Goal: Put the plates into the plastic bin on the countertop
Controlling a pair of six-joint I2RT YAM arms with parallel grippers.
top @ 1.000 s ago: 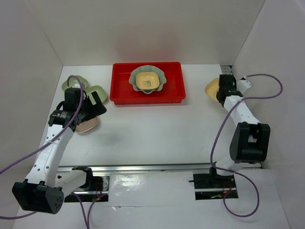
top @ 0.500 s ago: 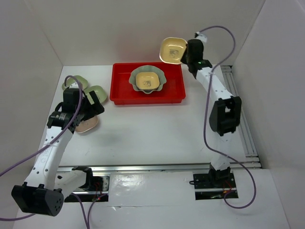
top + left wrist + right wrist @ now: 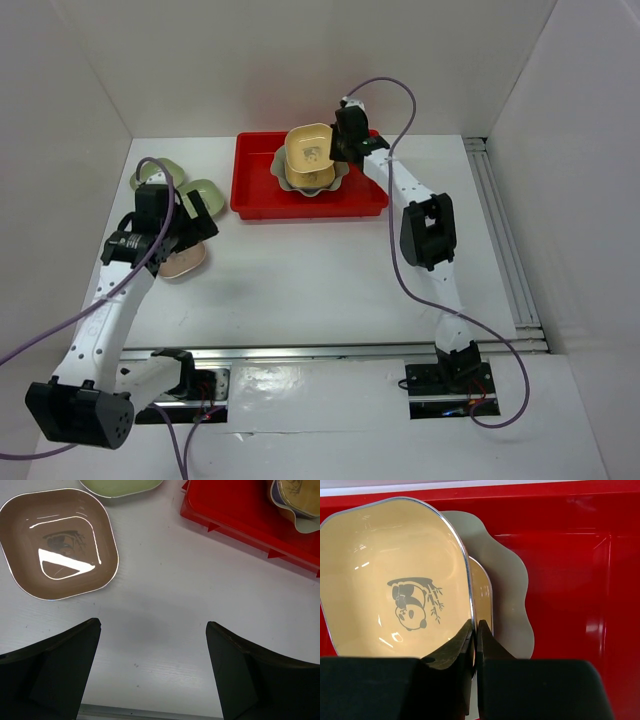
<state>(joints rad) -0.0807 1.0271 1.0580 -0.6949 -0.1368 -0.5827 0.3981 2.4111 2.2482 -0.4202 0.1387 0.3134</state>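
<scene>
Found the right gripper (image 3: 475, 630) pinched tight on the rim of a yellow-orange dish (image 3: 395, 580) with a panda print, held tilted above the red plastic bin (image 3: 255, 185). Saw that bin at 12 o'clock on the white countertop (image 3: 320, 270), already holding the large scalloped pale-green dish (image 3: 512, 595) with a second yellow-orange dish (image 3: 482, 595) nested in it. Found the left gripper (image 3: 152, 630) at about 9 o'clock, jaws spread wide over bare surface, gripping nothing. Noted a pinkish-tan dish (image 3: 57, 542) at 10 o'clock of those jaws in the left wrist view, a pale-green dish (image 3: 120, 486) just beyond it toward 12 o'clock, and another pale-green dish (image 3: 155, 172) further back, all outside the bin.
</scene>
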